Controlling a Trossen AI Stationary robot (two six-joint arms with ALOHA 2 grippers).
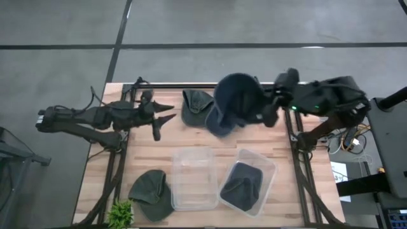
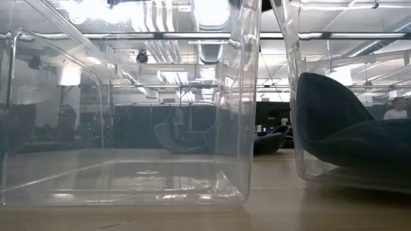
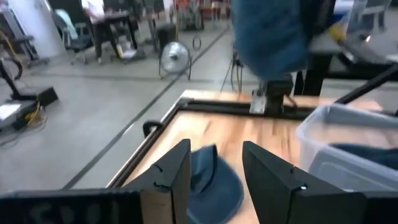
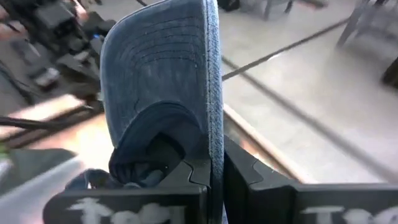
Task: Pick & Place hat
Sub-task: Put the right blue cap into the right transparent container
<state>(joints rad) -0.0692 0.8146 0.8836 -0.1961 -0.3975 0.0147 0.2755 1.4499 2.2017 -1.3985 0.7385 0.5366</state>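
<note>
My right gripper [image 1: 270, 113] is shut on a dark blue hat [image 1: 234, 105] that is lifted over the far middle of the table; the left wrist view shows this hat [image 3: 270, 34] hanging high. A grey-green hat [image 1: 196, 105] lies flat on the table beside it. My left gripper [image 1: 164, 118] stands open at the far left, pointing toward that hat [image 3: 214, 186], with nothing between its fingers. Another green hat [image 1: 151, 191] lies at the near left. A dark hat [image 1: 245, 181] rests inside a clear bin. My right gripper pinches the blue hat's brim by its edge [image 4: 214, 158] between its two fingers. The fingers come from the table's right side, slanting slightly down. The brim [image 4: 161, 62] stands up edge-on beyond the fingers and the crown [image 4: 140, 158] bulges to one side. The hat is clear of the table.
Two clear plastic bins stand at the near middle: one [image 1: 192, 178] holds nothing, the other [image 1: 262, 166] holds the dark hat [image 2: 350, 138]. A small green plant [image 1: 121, 213] sits at the near left corner. A black frame [image 1: 296, 137] borders the wooden table.
</note>
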